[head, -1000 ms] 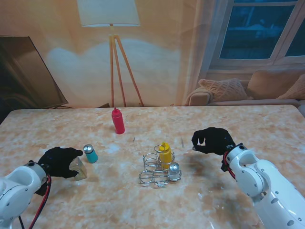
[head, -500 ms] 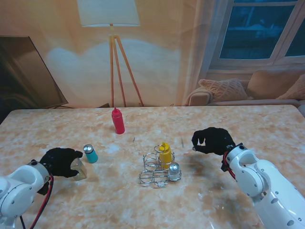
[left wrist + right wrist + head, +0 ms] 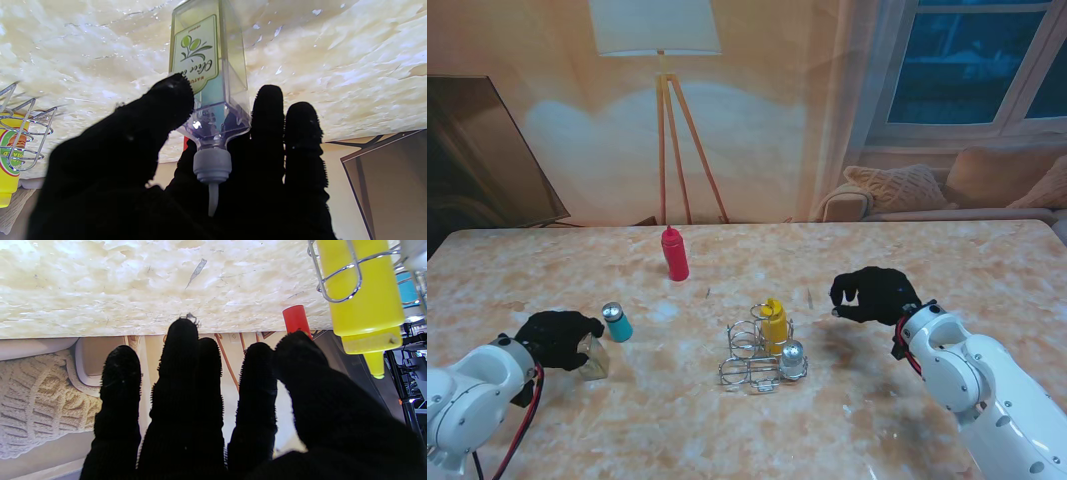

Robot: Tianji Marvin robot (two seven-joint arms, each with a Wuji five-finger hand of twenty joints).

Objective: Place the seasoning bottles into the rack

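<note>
Oil bottle (image 3: 593,358): standing upright on the table (image 3: 927,260) near its left edge, long axis vertical, spout pointing up; in the stand view it is showing only as a pale clear block beside my glove.
Left hand (image 3: 555,338): wrapping around that bottle, thumb at one side of its shoulder and the other fingers lying behind the neck; it is still closing on the bottle.
Left wrist view: showing what the stand view is hiding, namely the square clear body (image 3: 209,63), an olive-sprig label, the grey cap and thin spout, and my thumb (image 3: 166,100) touching the label's corner.
Teal bottle (image 3: 616,322): standing upright just beside my left hand, toward the table's middle, silver cap up.
Red bottle (image 3: 673,253): standing upright nearer the far edge, nozzle pointing up.
Rack (image 3: 757,358): sitting near the middle of the table, holding the yellow bottle (image 3: 774,322) upright and a silver-topped shaker (image 3: 793,360) on the side nearer to me.
Right hand (image 3: 870,294): hovering right of the rack, fingers loosely curled, holding nothing.
Right wrist view: showing my fingers (image 3: 186,380) spread apart and empty, with the yellow bottle (image 3: 362,290) inside the rack's wire (image 3: 337,276).
</note>
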